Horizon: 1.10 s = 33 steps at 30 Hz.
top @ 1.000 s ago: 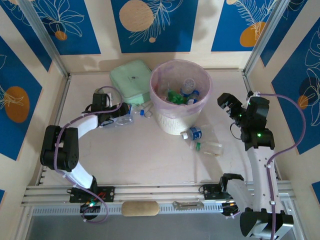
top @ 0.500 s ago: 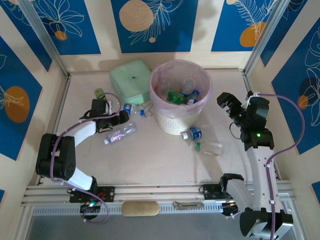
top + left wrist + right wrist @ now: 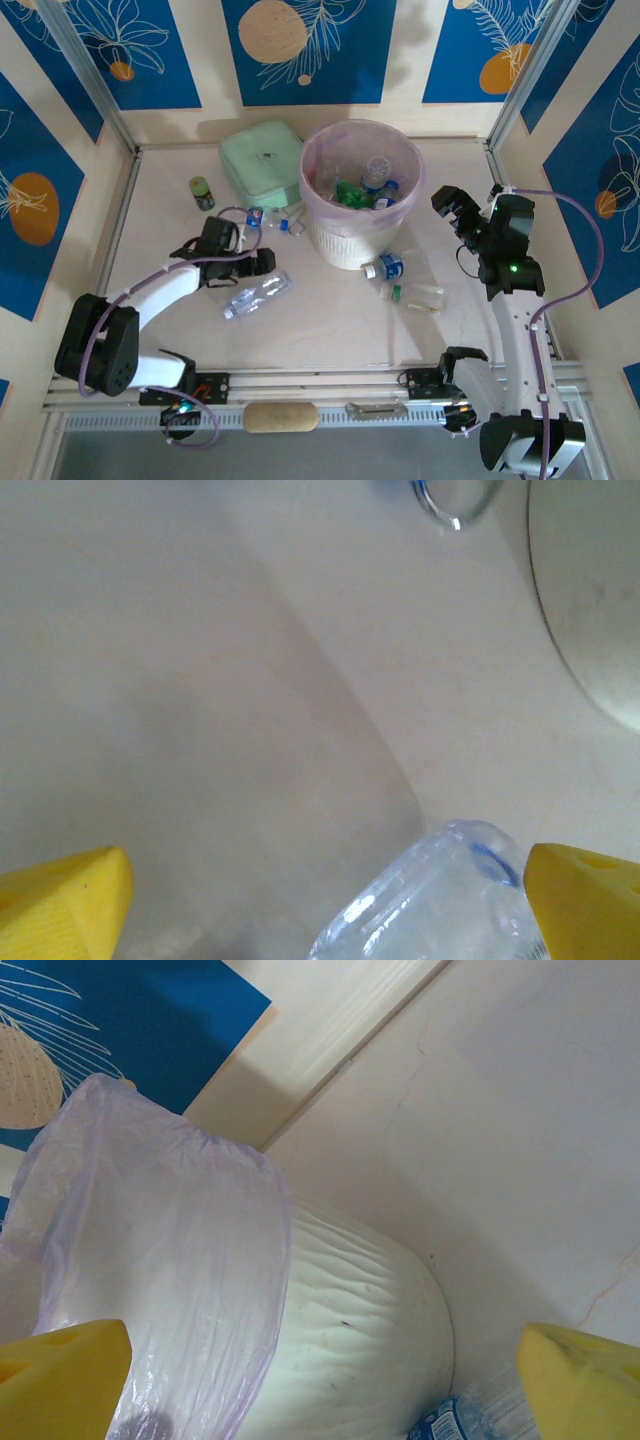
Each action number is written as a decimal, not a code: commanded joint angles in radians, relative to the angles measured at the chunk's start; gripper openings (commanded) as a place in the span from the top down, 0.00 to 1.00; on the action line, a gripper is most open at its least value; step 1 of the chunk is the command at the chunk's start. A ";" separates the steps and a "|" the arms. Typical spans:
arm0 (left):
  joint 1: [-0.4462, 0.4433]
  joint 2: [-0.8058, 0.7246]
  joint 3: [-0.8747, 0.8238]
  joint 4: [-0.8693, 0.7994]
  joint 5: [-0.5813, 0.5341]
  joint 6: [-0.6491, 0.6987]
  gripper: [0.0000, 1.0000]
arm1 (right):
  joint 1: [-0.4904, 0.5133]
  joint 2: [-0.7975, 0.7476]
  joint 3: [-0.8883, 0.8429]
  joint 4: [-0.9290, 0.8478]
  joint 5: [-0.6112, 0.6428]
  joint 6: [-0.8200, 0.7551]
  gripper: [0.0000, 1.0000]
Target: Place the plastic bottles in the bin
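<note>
A clear plastic bottle (image 3: 257, 295) lies on the table left of centre. My left gripper (image 3: 258, 268) hovers right over its far end, open; in the left wrist view this bottle (image 3: 440, 900) sits between the wide-apart yellow fingertips (image 3: 65, 900), close to the right one. The white woven bin (image 3: 345, 245) with its pink liner holds several bottles (image 3: 375, 178), one of them green. More bottles lie at the bin's right foot (image 3: 385, 266) and left side (image 3: 290, 222). My right gripper (image 3: 452, 205) hangs open right of the bin (image 3: 350, 1330), holding nothing.
A mint-green square box (image 3: 262, 160) lies behind and left of the bin. A short dark jar with a green lid (image 3: 202, 190) stands near the left wall. Walls enclose the table on three sides.
My left gripper has swung from beside the mint box toward the near middle, and the clear bottle has slid along with it. The right arm has barely moved.
</note>
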 commanded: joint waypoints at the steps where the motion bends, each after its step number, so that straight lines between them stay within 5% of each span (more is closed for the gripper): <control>1: -0.073 -0.021 0.004 -0.109 -0.086 0.042 0.00 | -0.005 0.000 -0.011 0.019 -0.019 0.010 0.01; 19: -0.363 -0.178 -0.017 -0.256 -0.158 0.110 0.00 | -0.007 -0.007 -0.002 0.004 -0.021 0.009 0.01; 33: -0.469 -0.023 -0.009 -0.277 -0.337 0.093 0.00 | -0.007 -0.023 0.008 -0.018 -0.022 0.010 0.01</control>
